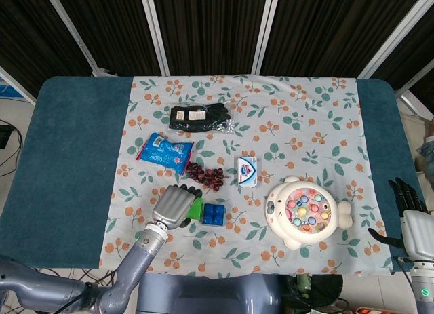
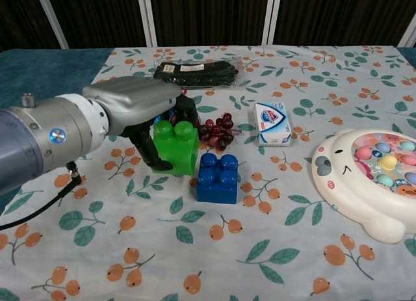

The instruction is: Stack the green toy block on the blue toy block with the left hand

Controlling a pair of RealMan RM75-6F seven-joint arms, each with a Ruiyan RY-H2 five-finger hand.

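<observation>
My left hand (image 2: 140,112) grips the green toy block (image 2: 176,147) and holds it lifted off the cloth, just left of and slightly above the blue toy block (image 2: 218,177). In the head view the left hand (image 1: 175,205) covers most of the green block (image 1: 196,208), which sits right beside the blue block (image 1: 214,214). The blue block rests on the floral cloth with its studs up. My right hand (image 1: 410,218) hangs off the table's right edge, fingers apart, holding nothing.
A bunch of dark grapes (image 2: 214,130) lies just behind the blocks, with a soap box (image 2: 272,132), a blue snack bag (image 1: 165,151) and black gloves (image 2: 198,73) further back. A white fishing toy (image 2: 377,177) sits at the right.
</observation>
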